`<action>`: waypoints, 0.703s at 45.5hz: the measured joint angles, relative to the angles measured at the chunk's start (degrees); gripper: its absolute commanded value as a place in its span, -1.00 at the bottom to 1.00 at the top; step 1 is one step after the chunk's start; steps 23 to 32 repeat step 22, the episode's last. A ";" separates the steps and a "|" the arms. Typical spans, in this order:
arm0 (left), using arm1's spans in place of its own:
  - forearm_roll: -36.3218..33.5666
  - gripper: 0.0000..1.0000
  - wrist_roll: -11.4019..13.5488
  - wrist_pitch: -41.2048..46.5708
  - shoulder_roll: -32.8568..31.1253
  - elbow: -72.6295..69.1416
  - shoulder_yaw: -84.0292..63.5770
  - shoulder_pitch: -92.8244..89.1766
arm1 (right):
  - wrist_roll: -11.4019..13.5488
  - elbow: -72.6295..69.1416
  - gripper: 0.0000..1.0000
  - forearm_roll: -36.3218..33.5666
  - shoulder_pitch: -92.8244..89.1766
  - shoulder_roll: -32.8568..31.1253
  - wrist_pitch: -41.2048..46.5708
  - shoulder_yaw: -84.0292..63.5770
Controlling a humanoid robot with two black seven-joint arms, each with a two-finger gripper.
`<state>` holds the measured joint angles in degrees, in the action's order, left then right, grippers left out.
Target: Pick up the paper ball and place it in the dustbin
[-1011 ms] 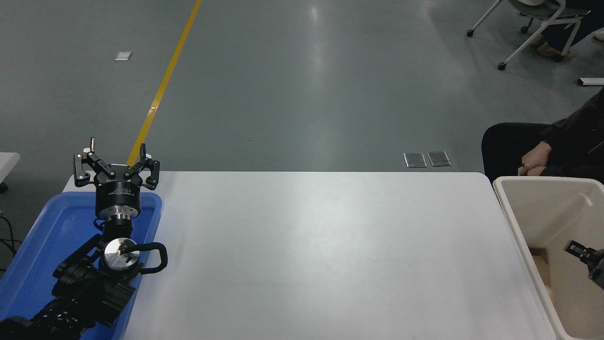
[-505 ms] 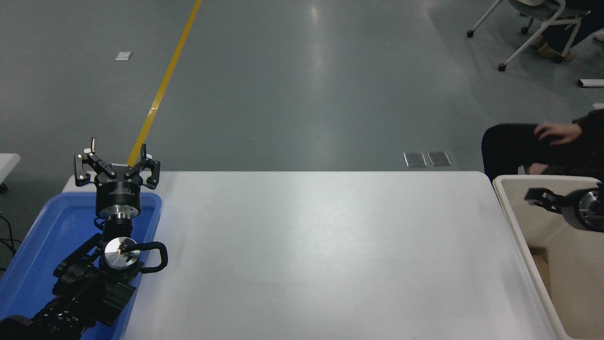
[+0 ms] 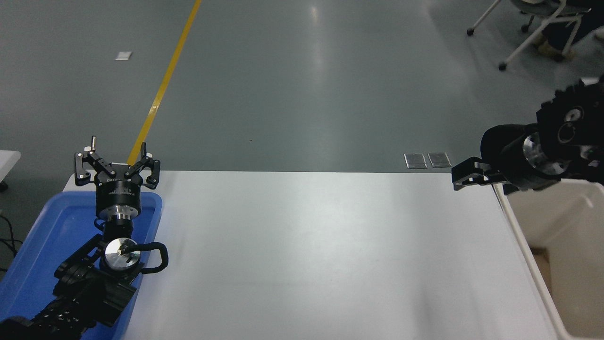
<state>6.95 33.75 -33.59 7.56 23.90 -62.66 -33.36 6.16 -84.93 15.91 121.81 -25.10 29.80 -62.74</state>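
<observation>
The cream-white dustbin [image 3: 566, 217] stands at the table's right end and runs off the picture's right edge. My right gripper [image 3: 465, 177] hangs side-on above the table's far right corner, just left of the dustbin's rim, on an arm that reaches in from the right edge. Nothing shows in it. No paper ball is clearly in view; a tan patch [image 3: 541, 257] lies low inside the dustbin, and I cannot tell what it is. My left gripper [image 3: 116, 163] is parked open over the blue tray at the lower left.
The white table [image 3: 306, 245] spans the middle. A shallow blue tray [image 3: 52, 226] sits at its left end under the left arm. A person's dark-clad knee [image 3: 495, 139] shows behind the right arm. A wheeled chair [image 3: 528, 33] stands on the floor at the top right.
My right arm rose out of the dustbin and swung left and away from me, from deep inside it to above the table's far right corner. The person's hand is now hidden. The left arm stayed still.
</observation>
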 measured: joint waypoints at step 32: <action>0.00 0.98 0.00 0.01 0.00 0.00 0.00 0.05 | 0.00 -2.12 1.00 -9.20 5.43 11.68 7.15 0.07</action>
